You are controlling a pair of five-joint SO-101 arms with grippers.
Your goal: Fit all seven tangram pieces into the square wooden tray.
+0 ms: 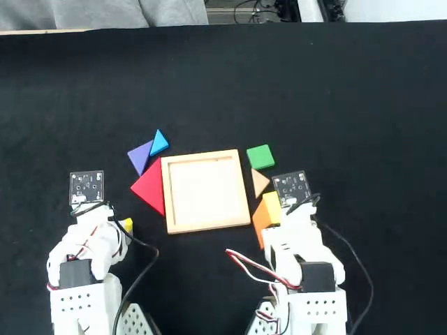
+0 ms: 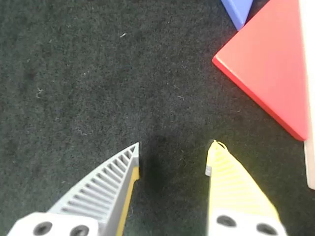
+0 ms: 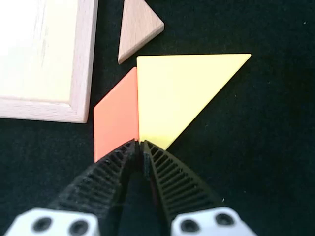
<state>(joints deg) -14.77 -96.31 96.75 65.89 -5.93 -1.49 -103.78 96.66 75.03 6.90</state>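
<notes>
The square wooden tray [image 1: 207, 154] sits in the middle of the black table [image 1: 223, 84], and all seven pieces lie outside it on the cloth. On one side, the big red triangle [image 1: 150, 188] rests with its long edge against the tray's rim. A purple triangle [image 1: 141, 156] is just beyond it, and a small blue triangle [image 1: 159, 143] touches the purple one. On the other side, a green square [image 1: 260, 156] lies near the far corner. A plain wood triangle [image 1: 259, 182] is beside the rim, and nearer the arm a yellow triangle [image 1: 272, 208] lies edge to edge with an orange slanted piece [image 1: 260, 220]. The right gripper [image 3: 140, 143] has its jaws pressed together, gripping nothing, with the tips at the seam between the orange and yellow pieces. The left gripper [image 2: 174, 152] is partly open over bare cloth, holding nothing, near the red triangle's corner.
</notes>
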